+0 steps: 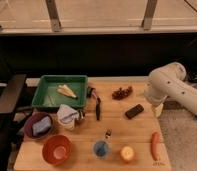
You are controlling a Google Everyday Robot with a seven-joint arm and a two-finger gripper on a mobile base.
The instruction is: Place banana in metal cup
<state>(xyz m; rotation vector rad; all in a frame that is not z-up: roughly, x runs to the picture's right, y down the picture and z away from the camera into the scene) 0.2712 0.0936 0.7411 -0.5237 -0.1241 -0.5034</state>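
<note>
Tool (156,107) wide and empty at the right edge of the counter (119,126); banana (66,91) in the green tray (59,78).
The tool sits tucked under the bend of the white arm (167,82), jaws spread, holding nothing. Just to its left lies a black block (134,111). Well apart, at the far left, the banana rests inside the tray. The metal cup (81,116) stands on the near side of the tray, just beside the white-and-blue cloth (66,114).
</note>
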